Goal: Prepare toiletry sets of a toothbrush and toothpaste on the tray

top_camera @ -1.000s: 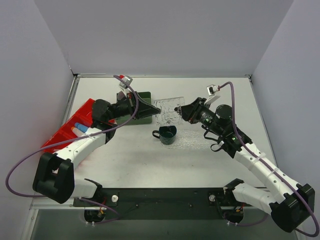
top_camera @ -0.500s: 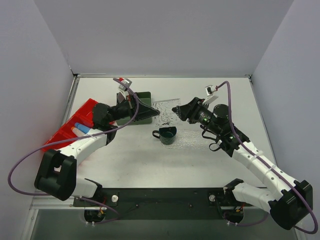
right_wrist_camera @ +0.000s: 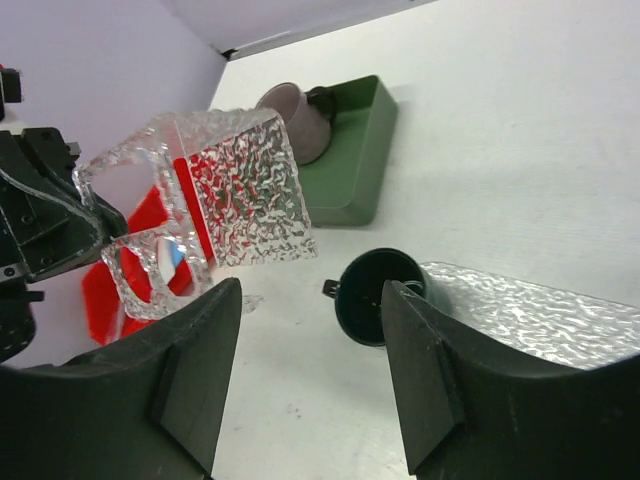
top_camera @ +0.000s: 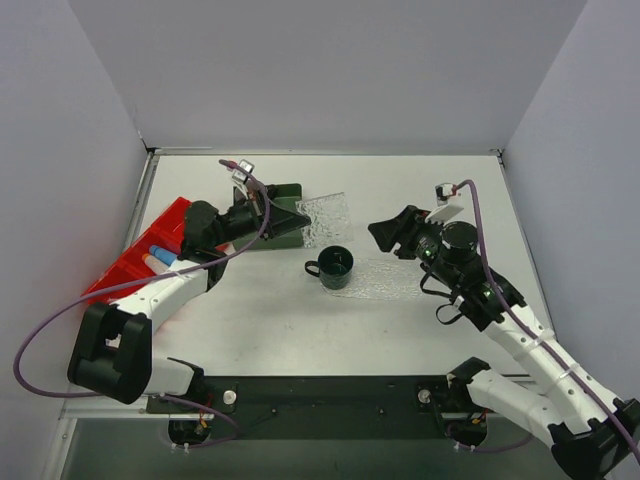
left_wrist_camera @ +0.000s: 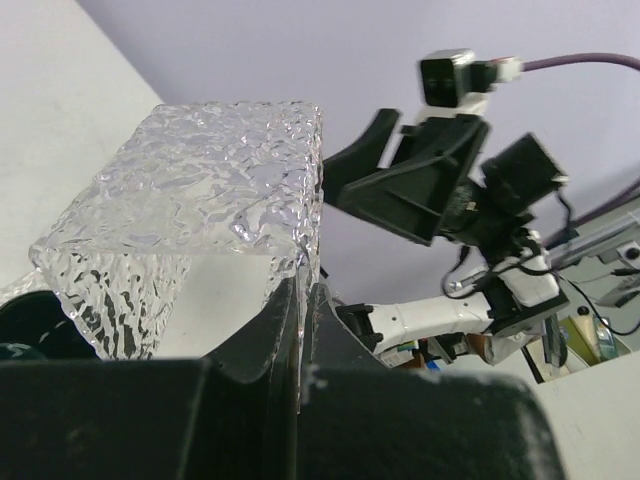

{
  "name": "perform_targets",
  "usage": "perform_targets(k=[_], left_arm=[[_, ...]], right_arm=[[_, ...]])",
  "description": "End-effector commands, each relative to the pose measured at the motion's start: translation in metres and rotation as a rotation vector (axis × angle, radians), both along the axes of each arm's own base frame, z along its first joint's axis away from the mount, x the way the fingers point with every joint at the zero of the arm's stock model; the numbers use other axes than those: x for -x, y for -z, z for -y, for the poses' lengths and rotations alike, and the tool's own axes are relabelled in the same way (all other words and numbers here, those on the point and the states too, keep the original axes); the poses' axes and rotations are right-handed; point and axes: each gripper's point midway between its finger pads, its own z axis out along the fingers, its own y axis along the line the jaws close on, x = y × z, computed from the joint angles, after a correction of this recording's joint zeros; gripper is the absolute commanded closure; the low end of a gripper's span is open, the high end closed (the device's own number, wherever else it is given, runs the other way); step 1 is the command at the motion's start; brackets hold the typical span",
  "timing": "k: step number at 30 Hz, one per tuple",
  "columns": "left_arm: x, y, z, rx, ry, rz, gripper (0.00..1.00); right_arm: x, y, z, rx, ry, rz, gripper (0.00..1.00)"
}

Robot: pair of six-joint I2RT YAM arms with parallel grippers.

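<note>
My left gripper [top_camera: 303, 222] is shut on the edge of a clear textured tray [top_camera: 327, 214] and holds it tilted above the table beside the dark green box [top_camera: 283, 228]. In the left wrist view the tray [left_wrist_camera: 205, 205] stands up from between the pinching jaws [left_wrist_camera: 303, 296]. My right gripper [top_camera: 384, 236] is open and empty, to the right of the held tray [right_wrist_camera: 235, 190]; its jaws [right_wrist_camera: 310, 370] frame a dark green mug [right_wrist_camera: 375, 297]. Light-blue toothpaste tubes [top_camera: 160, 258] lie in the red bin [top_camera: 128, 262]. No toothbrush can be made out.
A second clear textured sheet [top_camera: 392, 278] lies flat on the table right of the dark green mug [top_camera: 333, 266]; it also shows in the right wrist view [right_wrist_camera: 535, 312]. A grey mug [right_wrist_camera: 296, 120] lies in the green box [right_wrist_camera: 352, 170]. Walls close the left, back and right.
My right gripper has drawn back to the right, away from the held tray. My left gripper has swung the tray slightly back and left.
</note>
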Motion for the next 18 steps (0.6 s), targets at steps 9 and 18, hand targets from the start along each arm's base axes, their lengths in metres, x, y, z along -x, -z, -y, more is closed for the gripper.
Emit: perform_targets(k=[9, 18], left_arm=[[-0.012, 0.015, 0.002, -0.135, -0.092, 0.009, 1.00], [-0.009, 0.016, 0.005, -0.135, -0.081, 0.007, 1.00]], right_arm=[[0.032, -0.027, -0.035, 0.394, -0.007, -0.002, 0.53], [0.030, -0.008, -0.083, 0.522, -0.069, -0.069, 0.56]])
